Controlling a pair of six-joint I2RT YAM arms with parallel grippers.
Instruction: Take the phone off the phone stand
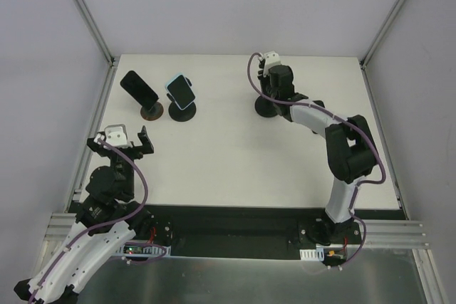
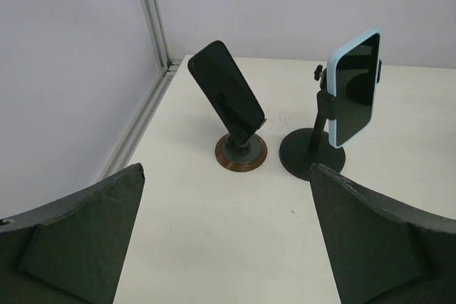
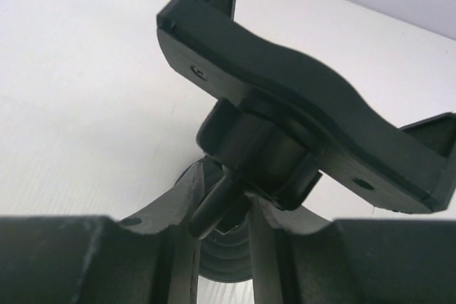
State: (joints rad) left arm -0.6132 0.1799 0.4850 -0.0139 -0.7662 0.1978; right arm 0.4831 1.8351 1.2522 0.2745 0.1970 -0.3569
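Observation:
A black phone point(image 1: 139, 87) point(image 2: 226, 95) leans on a brown-ringed stand point(image 2: 241, 152) at the back left. Beside it a blue-cased phone point(image 1: 182, 90) point(image 2: 354, 87) sits clamped in a black phone stand point(image 1: 182, 110) point(image 2: 311, 152). My left gripper point(image 1: 122, 144) point(image 2: 224, 247) is open near the table's left edge, facing both phones from a distance, nothing between its fingers. My right gripper point(image 1: 274, 92) point(image 3: 222, 226) is shut on the stem point(image 3: 217, 201) of a third black stand point(image 1: 265, 107) at the back centre. That stand's clamp cradle point(image 3: 306, 119) holds no phone.
Aluminium frame posts point(image 1: 85, 12) rise at the back corners, and a rail point(image 2: 139, 129) runs along the table's left edge. The right arm's elbow point(image 1: 349, 149) hangs over the right part of the table.

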